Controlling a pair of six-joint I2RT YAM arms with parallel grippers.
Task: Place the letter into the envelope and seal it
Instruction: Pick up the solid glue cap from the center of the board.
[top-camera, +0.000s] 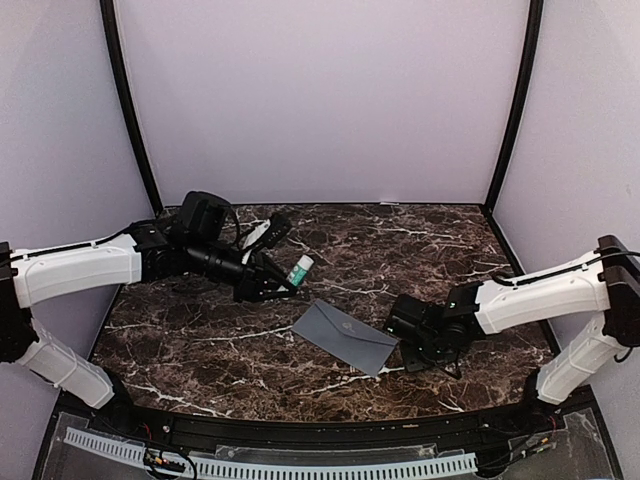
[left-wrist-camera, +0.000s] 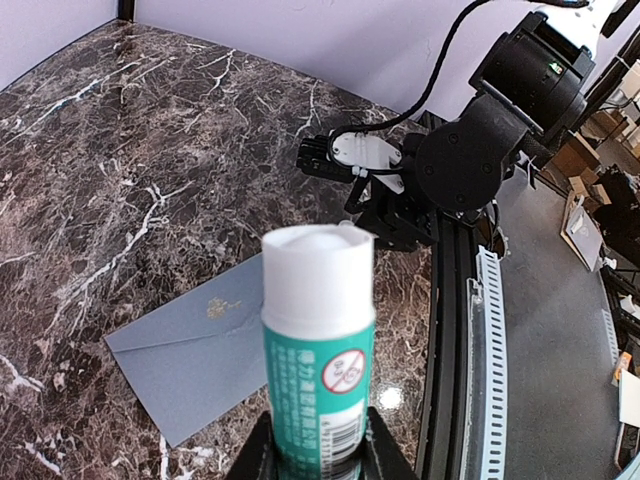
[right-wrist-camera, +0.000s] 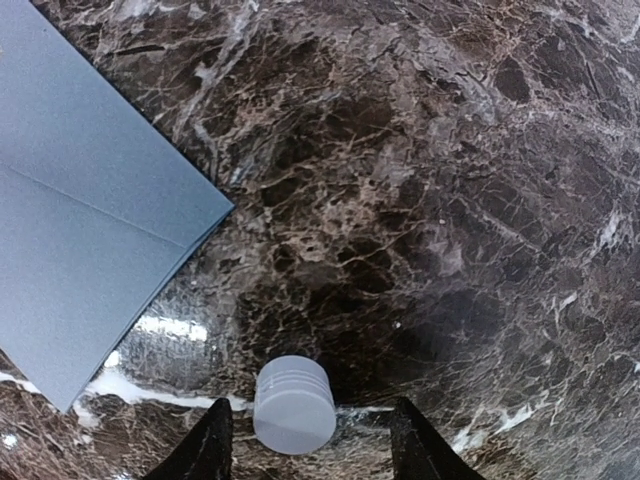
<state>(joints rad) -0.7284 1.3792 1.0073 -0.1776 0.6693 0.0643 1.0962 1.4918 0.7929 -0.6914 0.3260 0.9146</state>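
The grey envelope (top-camera: 345, 336) lies flat mid-table with its flap side up; it also shows in the left wrist view (left-wrist-camera: 190, 355) and the right wrist view (right-wrist-camera: 80, 230). The letter is out of view. My left gripper (left-wrist-camera: 318, 445) is shut on a green-and-white glue stick (left-wrist-camera: 318, 340) with its white tip bare, held above the table left of the envelope (top-camera: 300, 269). My right gripper (right-wrist-camera: 310, 445) hangs low just right of the envelope, jaws open. A small pale cap (right-wrist-camera: 293, 405) stands on the marble between its fingers, nearer the left one.
Lilac walls and black corner posts (top-camera: 128, 110) close in the dark marble table (top-camera: 400, 250). A black rail with a white slotted strip (top-camera: 300, 465) runs along the near edge. The left arm's cable (top-camera: 255, 235) loops at the back left.
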